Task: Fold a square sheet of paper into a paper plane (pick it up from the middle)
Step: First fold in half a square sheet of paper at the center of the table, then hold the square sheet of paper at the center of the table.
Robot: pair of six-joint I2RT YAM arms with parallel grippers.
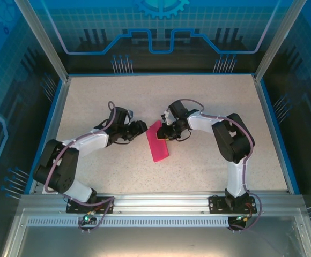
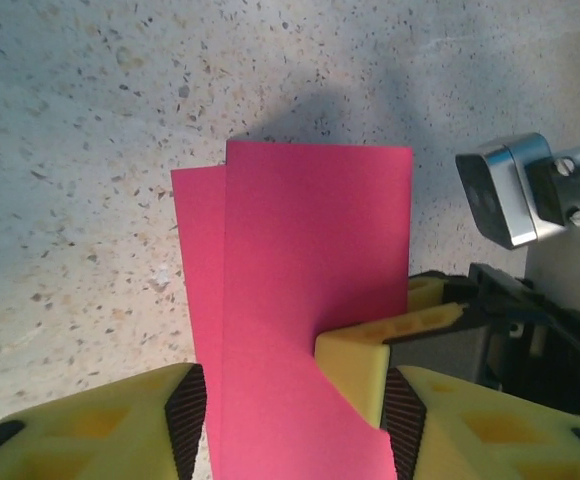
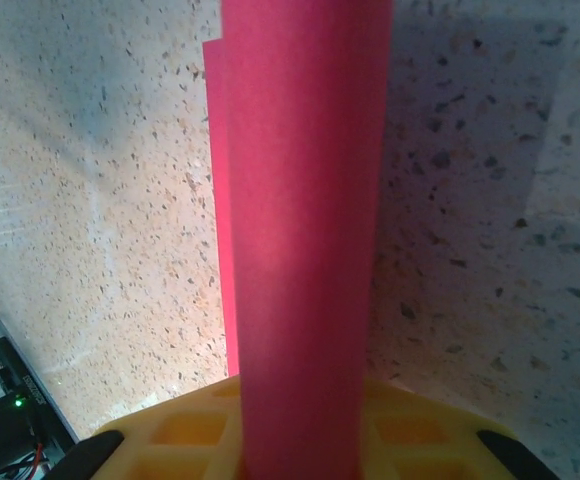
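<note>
Sheet of paper point(image 1: 158, 144) at the middle of the surface point(image 1: 209, 96) is folded just once into a narrow two-layer strip, right gripper point(image 1: 169, 131) jaws clamped on its far end, left gripper point(image 1: 140, 127) jaws open short of it; nose and wing folds apparently all remain.

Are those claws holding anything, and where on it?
The right gripper pinches the folded pink paper near its far end. The left gripper is still short of it, holding nothing.
</note>
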